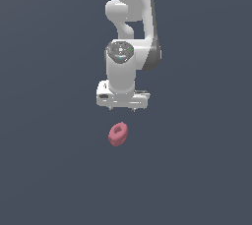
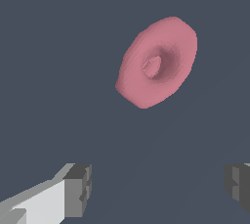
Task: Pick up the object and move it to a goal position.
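Observation:
The object (image 1: 118, 133) is a small dusky pink-red rounded blob with a hollow in its upper face, lying on the dark grey surface. In the wrist view it (image 2: 157, 61) shows large, with the dimple in its middle. My gripper (image 1: 122, 107) hangs above the surface, just behind the object in the exterior view, and does not touch it. In the wrist view the gripper (image 2: 158, 189) is open and empty, with one grey fingertip (image 2: 78, 189) and the other (image 2: 238, 186) wide apart; the object lies beyond the gap, not between the fingers.
The white arm (image 1: 130, 27) rises behind the gripper toward the top of the exterior view. A flat dark grey surface (image 1: 49, 170) fills the scene all around.

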Robot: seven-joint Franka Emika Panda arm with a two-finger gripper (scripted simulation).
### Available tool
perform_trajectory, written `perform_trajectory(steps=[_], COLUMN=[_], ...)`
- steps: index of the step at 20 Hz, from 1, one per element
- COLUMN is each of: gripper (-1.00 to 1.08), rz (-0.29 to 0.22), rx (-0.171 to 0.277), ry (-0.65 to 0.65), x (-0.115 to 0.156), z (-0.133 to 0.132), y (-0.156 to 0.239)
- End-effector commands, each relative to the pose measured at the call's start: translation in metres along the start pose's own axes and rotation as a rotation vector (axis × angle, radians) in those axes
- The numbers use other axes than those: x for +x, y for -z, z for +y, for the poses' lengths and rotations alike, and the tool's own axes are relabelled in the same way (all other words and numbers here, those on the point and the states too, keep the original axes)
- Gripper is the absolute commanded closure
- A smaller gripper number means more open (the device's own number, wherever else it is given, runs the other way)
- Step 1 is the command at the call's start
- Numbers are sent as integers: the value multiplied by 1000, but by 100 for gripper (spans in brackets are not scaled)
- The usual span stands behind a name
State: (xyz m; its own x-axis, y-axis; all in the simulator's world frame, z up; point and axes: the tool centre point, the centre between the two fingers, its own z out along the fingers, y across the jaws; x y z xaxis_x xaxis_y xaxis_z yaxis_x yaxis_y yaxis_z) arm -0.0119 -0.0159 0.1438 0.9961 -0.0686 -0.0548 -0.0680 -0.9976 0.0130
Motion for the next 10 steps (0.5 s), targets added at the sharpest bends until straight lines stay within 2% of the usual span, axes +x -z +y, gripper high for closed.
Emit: perform_trajectory(steps=[1, 10], gripper=[-92, -92], rz=[3, 21], rx=[2, 12], ry=[-42, -273], x=[6, 36], z=[1, 6], y=[-1, -8])
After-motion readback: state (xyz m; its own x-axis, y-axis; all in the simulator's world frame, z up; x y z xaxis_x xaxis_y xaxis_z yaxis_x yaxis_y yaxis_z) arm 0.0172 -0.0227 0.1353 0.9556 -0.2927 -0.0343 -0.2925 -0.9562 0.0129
